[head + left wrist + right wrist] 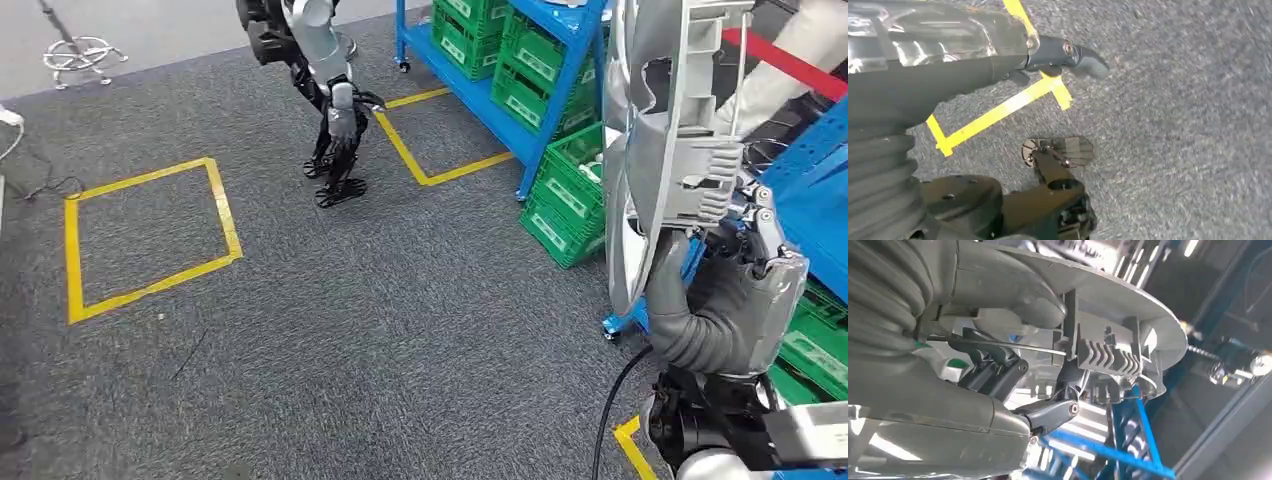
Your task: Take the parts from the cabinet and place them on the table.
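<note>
The grey plastic part (668,130) stands upright in the right robot hand (735,290), beside the blue cabinet (560,60); the left robot hand (342,112) hangs empty, fingers loosely apart.

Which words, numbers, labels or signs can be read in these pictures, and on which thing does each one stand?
None can be read.
Green crates on the blue rack: pale markings on their sides, too small and blurred to read.
Grey plastic part held by the right robot hand: no text visible.
Yellow floor tape: plain lines, no writing.
</note>
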Motion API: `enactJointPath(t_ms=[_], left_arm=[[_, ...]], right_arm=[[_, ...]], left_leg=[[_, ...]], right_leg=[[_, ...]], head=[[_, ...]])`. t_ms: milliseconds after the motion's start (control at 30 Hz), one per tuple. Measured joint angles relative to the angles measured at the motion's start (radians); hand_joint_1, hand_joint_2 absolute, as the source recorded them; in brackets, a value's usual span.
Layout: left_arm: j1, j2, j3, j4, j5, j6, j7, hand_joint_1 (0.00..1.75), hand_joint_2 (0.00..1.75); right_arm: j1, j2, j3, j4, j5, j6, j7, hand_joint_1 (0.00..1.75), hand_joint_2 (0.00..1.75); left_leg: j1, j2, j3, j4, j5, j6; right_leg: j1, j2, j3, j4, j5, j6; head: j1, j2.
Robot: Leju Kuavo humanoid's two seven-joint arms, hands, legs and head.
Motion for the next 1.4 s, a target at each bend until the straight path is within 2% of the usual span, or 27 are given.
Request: enactJointPath(t_ms=[67,100,133,267,300,333,367,467,533,567,600,633,667,767,800,867,933,967,1033,1067,1100,1133,1167,1300,1333,1367,1400], left_arm=[[0.000,0.002,0.000,0.000,0.000,-0.002,0.000,0.00,1.75],[0.000,0.003,0.000,0.000,0.000,-0.006,0.000,0.00,1.75],[-0.001,0.003,0.000,0.000,0.000,-0.010,0.000,0.00,1.75],[0.002,0.005,0.000,0.000,-0.001,-0.019,0.000,0.00,1.75],[0.003,0.008,0.000,0.000,-0.002,-0.019,0.000,0.00,1.75],[0.003,0.007,0.000,0.000,-0.003,-0.019,0.000,0.00,1.75],[0.000,0.007,0.000,0.000,-0.003,-0.020,0.000,0.00,1.75],[0.001,0.005,0.000,0.000,-0.005,-0.021,0.000,0.00,1.75],[0.003,0.005,0.000,0.000,-0.006,-0.021,0.000,0.00,1.75],[0.003,0.005,0.000,0.000,-0.006,-0.021,0.000,0.00,1.75],[0.002,0.005,0.000,0.000,-0.007,-0.021,-0.002,0.00,1.75],[0.001,0.005,0.000,0.000,-0.009,-0.021,-0.004,0.00,1.75],[0.000,0.004,0.000,-0.001,-0.009,-0.022,-0.006,0.00,1.75],[0.003,0.004,0.000,0.000,-0.010,-0.023,-0.006,0.00,1.75],[0.003,0.005,0.000,0.000,-0.010,-0.023,-0.006,0.00,1.75],[0.000,0.007,0.000,0.000,-0.009,-0.023,-0.008,0.00,1.75],[-0.002,0.005,0.000,-0.001,-0.010,-0.023,-0.012,0.00,1.75],[-0.001,0.005,0.000,-0.001,-0.010,-0.025,-0.013,0.00,1.75],[0.000,0.004,0.000,-0.001,-0.011,-0.027,-0.013,0.00,1.75],[-0.001,0.004,0.000,-0.001,-0.011,-0.027,-0.015,0.00,1.75],[-0.001,0.004,0.000,-0.001,-0.012,-0.027,-0.015,0.00,1.75],[-0.001,0.003,0.000,-0.001,-0.012,-0.027,-0.016,0.00,1.75],[-0.003,0.000,0.000,-0.001,-0.013,-0.027,-0.016,0.00,1.75],[0.003,-0.002,-0.001,-0.001,-0.013,-0.028,-0.016,0.00,1.75],[0.005,-0.003,-0.001,-0.001,-0.013,-0.029,-0.016,0.00,1.75],[0.003,-0.003,-0.001,-0.001,-0.013,-0.028,-0.016,0.00,1.75],[0.001,-0.003,-0.001,-0.001,-0.013,-0.028,-0.016,0.00,1.75]], right_arm=[[-0.007,0.002,0.007,0.006,0.000,-0.001,0.000,1.75,1.75],[-0.014,0.004,0.011,0.009,0.000,-0.001,0.000,1.75,1.75],[-0.020,0.005,0.015,0.012,0.000,-0.001,0.000,1.75,1.75],[-0.046,0.013,0.029,0.027,0.007,0.000,-0.002,1.75,1.75],[-0.050,0.015,0.033,0.030,0.008,0.000,-0.002,1.75,1.75],[-0.052,0.018,0.034,0.034,0.008,0.000,-0.002,1.75,1.75],[-0.055,0.020,0.036,0.036,0.009,0.000,-0.002,1.75,1.75],[-0.057,0.024,0.038,0.045,0.009,-0.002,-0.002,1.75,1.75],[-0.058,0.026,0.042,0.048,0.009,-0.002,-0.002,1.75,1.75],[-0.061,0.027,0.045,0.051,0.010,-0.002,-0.002,1.75,1.75],[-0.066,0.028,0.048,0.053,0.010,-0.002,-0.002,1.75,1.75],[-0.070,0.029,0.051,0.054,0.011,-0.002,-0.001,1.75,1.75],[-0.075,0.029,0.053,0.054,0.012,-0.001,0.000,1.75,1.75],[-0.080,0.030,0.054,0.057,0.017,0.000,0.000,1.75,1.75],[-0.084,0.031,0.054,0.057,0.018,0.000,0.000,1.75,1.75],[-0.085,0.032,0.054,0.058,0.020,0.000,0.002,1.75,1.75],[-0.086,0.033,0.054,0.058,0.022,0.000,0.003,1.75,1.75],[-0.085,0.033,0.055,0.059,0.023,0.000,0.003,1.75,1.75],[-0.086,0.033,0.055,0.062,0.026,0.001,0.008,1.75,1.75],[-0.087,0.033,0.055,0.061,0.027,0.002,0.010,1.75,1.75],[-0.088,0.033,0.055,0.061,0.027,0.002,0.012,1.75,1.75],[-0.090,0.033,0.055,0.061,0.028,0.003,0.013,1.75,1.75],[-0.091,0.033,0.055,0.061,0.029,0.003,0.013,1.75,1.75],[-0.102,0.033,0.055,0.061,0.030,0.005,0.014,1.75,1.75],[-0.103,0.034,0.055,0.061,0.030,0.005,0.016,1.75,1.75],[-0.103,0.034,0.055,0.060,0.030,0.005,0.016,1.75,1.75],[-0.104,0.034,0.055,0.061,0.030,0.004,0.016,1.75,1.75]], left_leg=[[-0.004,-0.027,0.005,0.000,0.001,0.000],[-0.004,-0.037,0.008,0.000,0.001,0.000],[-0.004,-0.044,0.002,0.000,0.003,-0.004],[0.005,-0.080,-0.014,-0.004,0.018,-0.028],[0.004,-0.052,-0.018,0.008,0.008,-0.029],[-0.006,0.013,-0.032,0.033,-0.016,-0.035],[0.000,0.032,-0.063,0.094,-0.056,-0.042],[0.017,0.031,-0.156,0.288,-0.130,-0.058],[0.026,0.034,-0.127,0.234,-0.079,-0.067],[0.029,0.049,-0.078,0.147,-0.034,-0.071],[0.030,0.084,-0.027,0.060,0.001,-0.073],[0.020,0.137,-0.002,0.012,-0.011,-0.075],[0.018,0.122,-0.003,0.007,-0.004,-0.053],[0.008,0.093,-0.008,0.008,-0.006,-0.028],[0.014,0.080,-0.004,0.003,-0.002,-0.019],[0.013,0.059,-0.004,0.004,-0.001,-0.009],[0.006,0.035,-0.005,0.004,0.000,-0.002],[0.001,0.020,-0.004,0.004,0.000,0.000],[-0.004,-0.008,-0.002,0.004,0.001,0.001],[-0.005,-0.023,0.000,0.004,0.002,0.002],[-0.005,-0.036,0.004,0.004,0.002,0.002],[-0.004,-0.047,0.004,0.004,0.002,0.002],[-0.007,-0.058,-0.002,0.007,0.005,-0.002],[-0.003,-0.093,-0.014,0.000,0.017,-0.023],[-0.010,-0.015,-0.022,0.017,-0.001,-0.024],[-0.007,0.025,-0.046,0.063,-0.038,-0.031],[0.000,0.031,-0.082,0.137,-0.077,-0.038]], right_leg=[[0.003,0.015,0.058,-0.148,0.099,-0.015],[0.005,0.046,0.094,-0.238,0.147,-0.024],[0.003,0.086,0.109,-0.261,0.138,-0.032],[0.011,0.049,0.113,-0.297,0.144,-0.034],[0.002,0.032,0.120,-0.311,0.154,-0.036],[0.005,0.025,0.125,-0.319,0.157,-0.040],[0.007,0.011,0.125,-0.320,0.158,-0.043],[0.008,-0.030,0.124,-0.319,0.156,-0.042],[0.006,-0.053,0.125,-0.315,0.152,-0.036],[0.004,-0.064,0.126,-0.312,0.148,-0.030],[0.002,-0.072,0.129,-0.307,0.143,-0.023],[0.005,-0.081,0.129,-0.304,0.137,-0.015],[0.010,-0.087,0.129,-0.297,0.131,-0.007],[0.003,-0.111,0.137,-0.305,0.132,0.003],[-0.002,-0.100,0.135,-0.301,0.120,0.013],[-0.003,-0.022,0.103,-0.214,0.058,0.012],[0.000,-0.003,0.026,-0.046,-0.018,0.008],[0.001,-0.002,-0.005,0.015,-0.030,0.003],[0.006,0.002,0.000,-0.015,0.018,-0.011],[0.011,0.011,0.030,-0.094,0.072,-0.021],[0.017,0.026,0.066,-0.182,0.122,-0.030],[0.020,0.069,0.093,-0.257,0.152,-0.039],[0.016,0.088,0.102,-0.271,0.149,-0.041],[0.015,0.041,0.116,-0.308,0.155,-0.046],[0.014,0.027,0.125,-0.322,0.161,-0.045],[0.015,0.017,0.127,-0.327,0.165,-0.051],[0.016,0.003,0.126,-0.327,0.165,-0.051]], head=[[0.003,0.000],[0.003,0.000],[-0.002,0.000],[0.002,0.000],[0.001,0.000],[-0.004,0.000],[-0.016,0.000],[-0.024,0.000],[-0.031,0.000],[-0.035,0.000],[-0.035,0.000],[-0.040,0.000],[-0.040,0.000],[-0.029,0.000],[-0.030,0.000],[-0.021,0.000],[-0.011,0.000],[-0.006,0.000],[-0.001,0.000],[0.000,0.000],[0.002,0.000],[0.003,0.000],[-0.003,0.000],[0.006,0.000],[0.003,0.000],[-0.007,0.000],[-0.010,0.000]])
